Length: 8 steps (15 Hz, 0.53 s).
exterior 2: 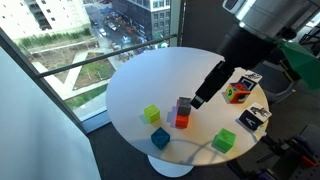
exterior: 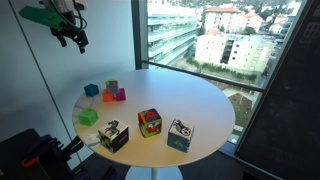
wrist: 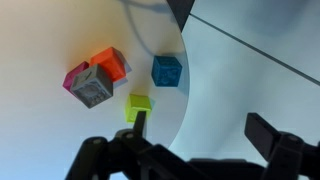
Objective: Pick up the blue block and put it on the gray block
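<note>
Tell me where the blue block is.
In the wrist view the blue block lies alone near the table's edge, right of the orange block and above the small green cube.

blue block (wrist: 167, 70) stands clear (green cube (wrist: 139, 106) nearby); orange cube (wrist: 110, 64) crowds gray block (wrist: 94, 92)
</note>
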Motion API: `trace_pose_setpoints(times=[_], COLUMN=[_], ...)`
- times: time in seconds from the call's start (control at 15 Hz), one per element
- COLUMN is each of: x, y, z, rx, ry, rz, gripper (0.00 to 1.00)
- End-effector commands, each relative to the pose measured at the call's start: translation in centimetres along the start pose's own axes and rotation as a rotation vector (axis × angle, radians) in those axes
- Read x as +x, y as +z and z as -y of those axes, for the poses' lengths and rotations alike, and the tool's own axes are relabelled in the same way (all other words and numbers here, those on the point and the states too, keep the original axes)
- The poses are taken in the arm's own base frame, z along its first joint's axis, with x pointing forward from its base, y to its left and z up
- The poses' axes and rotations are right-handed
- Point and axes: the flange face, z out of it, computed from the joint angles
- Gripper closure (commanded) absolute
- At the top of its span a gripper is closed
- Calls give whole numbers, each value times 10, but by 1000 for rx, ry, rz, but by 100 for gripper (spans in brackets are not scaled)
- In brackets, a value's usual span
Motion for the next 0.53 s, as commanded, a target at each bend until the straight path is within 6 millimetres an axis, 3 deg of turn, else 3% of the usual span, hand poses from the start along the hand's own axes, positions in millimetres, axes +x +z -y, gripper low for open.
trace_pose_setpoints(times=[0.0, 0.47], x=[0, 4], y=[-1, 2], z=[0, -9], rx=[0, -16], ry=[1, 34], rz=[1, 3], gripper=[0, 0])
